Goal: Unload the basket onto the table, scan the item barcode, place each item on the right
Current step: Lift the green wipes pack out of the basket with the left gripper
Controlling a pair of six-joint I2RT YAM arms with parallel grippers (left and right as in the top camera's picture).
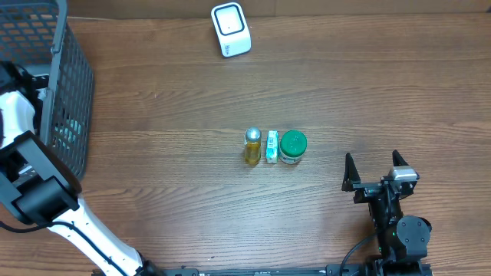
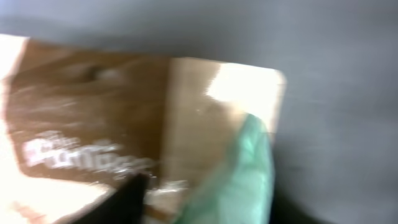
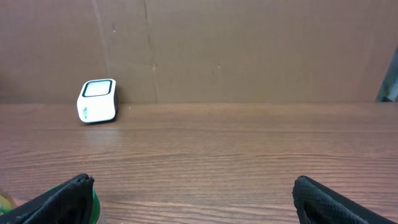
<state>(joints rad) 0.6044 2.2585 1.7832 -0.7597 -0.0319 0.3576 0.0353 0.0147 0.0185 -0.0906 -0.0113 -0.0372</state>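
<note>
The left wrist view is badly blurred. It is filled by a brown packet (image 2: 93, 124) with white print and a pale green thing (image 2: 242, 180) lying against it. One dark finger (image 2: 129, 200) of my left gripper sits right at the packet, and the blur hides how the jaws stand. In the overhead view my left arm (image 1: 31, 176) reaches into the black mesh basket (image 1: 73, 77), which hides its gripper. The white barcode scanner (image 1: 231, 30) stands at the far edge of the table. My right gripper (image 1: 377, 170) rests open near the front right, holding nothing.
A yellow bottle with a silver cap (image 1: 252, 146), a small white-and-green box (image 1: 272, 146) and a green-lidded jar (image 1: 293, 146) stand in a row at mid-table. The right wrist view shows the scanner (image 3: 97, 101) against a cardboard wall (image 3: 249, 50).
</note>
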